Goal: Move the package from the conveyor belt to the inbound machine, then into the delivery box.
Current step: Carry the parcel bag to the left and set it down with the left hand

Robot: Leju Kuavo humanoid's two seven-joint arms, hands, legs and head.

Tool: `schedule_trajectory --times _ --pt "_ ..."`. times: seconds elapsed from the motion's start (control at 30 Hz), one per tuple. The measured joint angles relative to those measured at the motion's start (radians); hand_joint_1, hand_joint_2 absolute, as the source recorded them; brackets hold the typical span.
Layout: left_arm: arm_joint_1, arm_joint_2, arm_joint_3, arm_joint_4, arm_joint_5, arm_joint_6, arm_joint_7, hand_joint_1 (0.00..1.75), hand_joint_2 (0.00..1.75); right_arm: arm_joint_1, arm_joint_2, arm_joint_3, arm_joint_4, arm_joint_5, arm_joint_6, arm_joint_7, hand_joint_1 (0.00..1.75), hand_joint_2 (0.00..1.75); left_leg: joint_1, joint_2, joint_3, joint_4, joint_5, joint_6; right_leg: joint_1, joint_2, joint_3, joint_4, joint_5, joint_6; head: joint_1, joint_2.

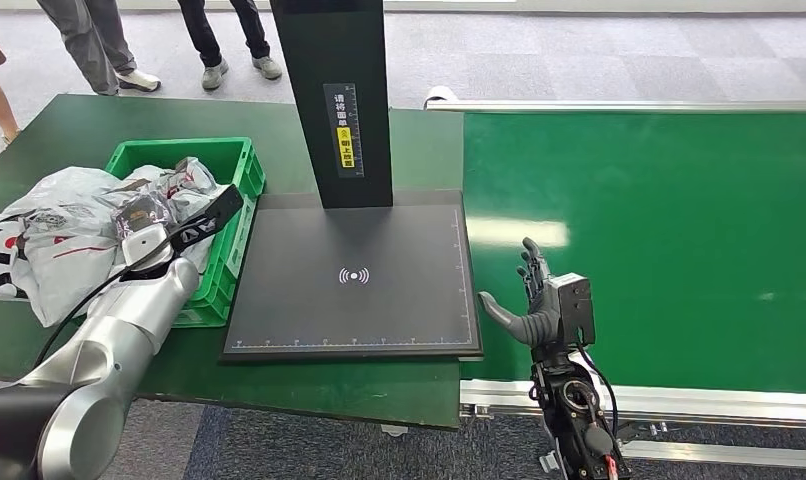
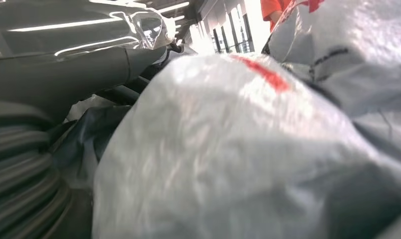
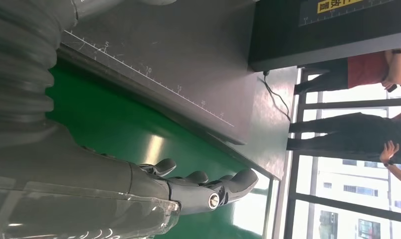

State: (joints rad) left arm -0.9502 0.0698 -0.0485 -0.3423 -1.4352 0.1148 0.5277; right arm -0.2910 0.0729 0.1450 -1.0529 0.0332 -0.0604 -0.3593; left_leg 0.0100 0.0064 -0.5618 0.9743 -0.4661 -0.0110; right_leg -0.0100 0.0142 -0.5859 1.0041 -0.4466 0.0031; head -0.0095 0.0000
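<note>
Grey plastic packages are heaped in and beside the green delivery box at the left. My left hand lies among them over the box, and the dark camera mount on its wrist sticks out to the right. Close up, a grey package with a red mark lies against the palm under the thumb; whether it is held is unclear. My right hand hangs open, holding nothing, over the near edge of the green conveyor belt, fingers spread.
The inbound machine's black scan plate lies between box and belt, bare, with its black column behind; its ruled edge is close to my right hand. People stand beyond the table, others by the windows.
</note>
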Motion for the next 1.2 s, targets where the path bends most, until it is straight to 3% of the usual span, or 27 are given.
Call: schedule_trajectory --times 0.33,0.43,0.57,0.67,0.77,0.87,1.0,1.07,1.2 --pt "0.005 0.0 0.015 0.0 0.001 0.009 -0.003 0.0 1.75 0.0 0.0 0.0 0.001 0.0 0.0 0.0 0.0 1.75 0.0 0.0 0.001 0.0 0.0 0.0 0.0 0.0 0.0 0.0 0.0 0.0 0.0 0.0" --pt "0.013 0.0 0.022 0.0 0.002 0.078 -0.032 0.0 1.75 0.001 0.0 0.0 0.001 0.002 0.0 0.001 0.0 1.75 0.0 0.0 0.001 0.0 0.0 0.0 0.0 0.0 0.0 0.0 0.0 0.0 0.0 0.0" --pt "0.04 -0.001 0.041 -0.001 0.018 0.286 -0.147 0.0 0.0 0.009 0.0 0.0 -0.008 0.003 0.0 0.008 0.0 1.75 0.0 -0.001 -0.001 0.0 0.001 0.0 0.0 0.0 -0.001 0.0 0.0 0.0 0.0 0.0" --pt "0.06 -0.001 0.052 -0.007 0.037 0.453 -0.267 0.0 0.0 0.021 -0.003 0.0 -0.025 -0.001 -0.001 0.014 0.0 1.75 0.0 -0.002 -0.003 0.0 0.001 0.0 0.0 -0.001 -0.003 0.0 0.0 0.0 0.0 0.0" --pt "0.071 -0.001 0.061 -0.021 0.063 0.537 -0.352 0.0 0.0 0.029 -0.007 0.0 -0.04 -0.008 -0.003 0.02 0.0 1.75 0.0 -0.002 -0.005 0.001 0.001 0.0 0.0 -0.001 -0.005 0.0 0.0 0.0 0.0 0.0" --pt "0.1 -0.01 0.082 -0.083 0.102 0.554 -0.462 0.0 0.0 0.037 -0.011 0.0 -0.052 -0.017 -0.006 0.019 0.0 1.75 0.0 -0.001 -0.006 0.001 0.001 0.0 0.0 -0.001 -0.007 0.0 0.0 0.0 0.0 0.0" --pt "0.16 -0.067 0.214 -0.286 0.117 0.555 -0.83 0.0 0.0 0.043 -0.018 0.0 -0.054 -0.04 -0.012 -0.007 0.0 1.75 0.0 -0.002 -0.011 0.002 0.001 0.0 0.0 -0.001 -0.01 0.0 0.0 0.0 0.0 0.0" --pt "0.165 -0.099 0.302 -0.37 0.09 0.555 -0.971 0.0 0.0 0.044 -0.022 0.003 -0.054 -0.05 -0.014 -0.019 0.0 1.75 0.0 -0.001 -0.011 0.001 0.0 0.0 0.0 -0.001 -0.011 0.0 0.0 0.0 0.0 0.0" --pt "0.174 -0.147 0.434 -0.482 0.05 0.555 -1.074 0.0 0.0 0.044 -0.028 0.007 -0.053 -0.06 -0.015 -0.032 0.0 1.75 0.0 0.0 -0.011 0.001 0.0 0.0 0.0 0.0 -0.011 0.0 0.0 0.0 0.0 0.0"
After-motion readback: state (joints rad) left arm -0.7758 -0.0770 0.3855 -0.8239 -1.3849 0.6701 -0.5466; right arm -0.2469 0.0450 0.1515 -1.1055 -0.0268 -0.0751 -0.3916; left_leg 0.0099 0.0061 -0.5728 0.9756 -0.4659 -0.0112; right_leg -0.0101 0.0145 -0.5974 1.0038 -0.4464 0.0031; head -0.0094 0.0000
